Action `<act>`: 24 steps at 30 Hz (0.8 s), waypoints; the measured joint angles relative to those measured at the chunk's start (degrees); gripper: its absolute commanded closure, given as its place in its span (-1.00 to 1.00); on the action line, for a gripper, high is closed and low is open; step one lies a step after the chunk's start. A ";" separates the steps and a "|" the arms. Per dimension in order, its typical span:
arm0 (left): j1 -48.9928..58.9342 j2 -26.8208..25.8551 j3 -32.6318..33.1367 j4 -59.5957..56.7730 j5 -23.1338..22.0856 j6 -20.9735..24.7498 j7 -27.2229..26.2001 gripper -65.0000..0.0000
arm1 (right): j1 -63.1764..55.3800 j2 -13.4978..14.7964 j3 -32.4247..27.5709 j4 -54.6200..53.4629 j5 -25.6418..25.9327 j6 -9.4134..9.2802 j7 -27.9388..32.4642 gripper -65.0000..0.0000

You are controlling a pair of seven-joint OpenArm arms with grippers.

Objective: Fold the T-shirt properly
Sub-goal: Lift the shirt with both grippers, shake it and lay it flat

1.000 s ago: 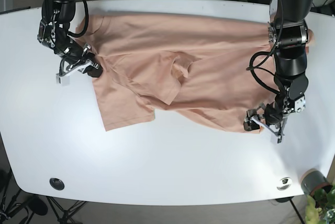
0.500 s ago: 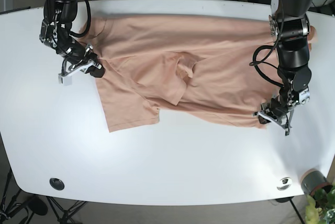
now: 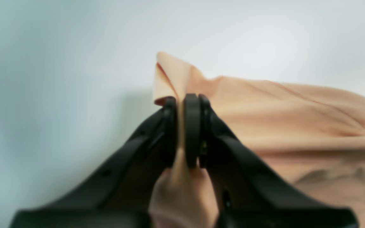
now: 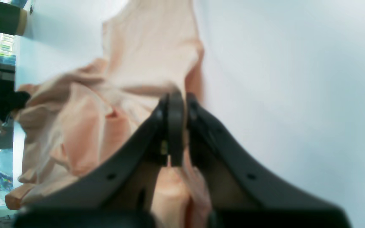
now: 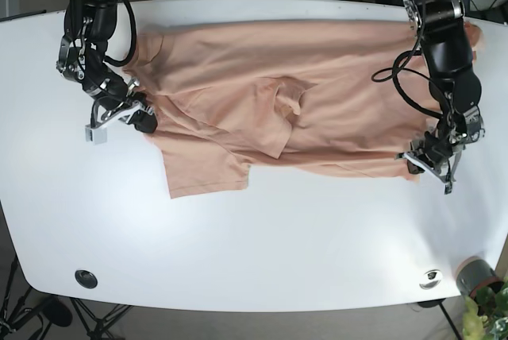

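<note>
The left tool [image 3: 184, 129] is clamped on a corner of the peach T-shirt [image 5: 302, 94] at the right side of the white desk [image 5: 254, 245], cloth pinched between its black fingers [image 3: 192, 126]. The right tool [image 4: 176, 129] is closed on the shirt's edge at the left. The T-shirt lies spread and wrinkled across the far half of the desk, one sleeve [image 5: 206, 169] reaching nearer.

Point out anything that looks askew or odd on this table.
The shirt lies crooked and rumpled, not flat: a bunched fold sits mid-body and one sleeve juts toward the front edge. Both grippers, left and right, pinch its edges. Nothing looks torn or spilled.
</note>
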 measured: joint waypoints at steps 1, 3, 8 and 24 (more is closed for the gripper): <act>0.04 0.17 -0.26 1.38 -0.09 -0.15 0.46 0.99 | 0.98 0.44 -0.17 -0.09 -0.04 0.07 -0.24 1.00; -0.13 0.28 -0.79 4.13 -0.28 -0.17 0.79 0.99 | 3.17 1.51 -0.24 -0.15 -0.07 0.02 -0.26 1.00; -0.39 0.15 -0.96 10.34 -0.57 -0.15 3.93 0.99 | 8.33 4.15 -2.71 -0.17 -0.09 0.00 -0.28 1.00; -13.90 0.13 -0.94 13.33 -0.52 -0.17 8.24 0.99 | 30.60 11.02 -11.08 -8.07 -0.20 0.42 -0.83 1.00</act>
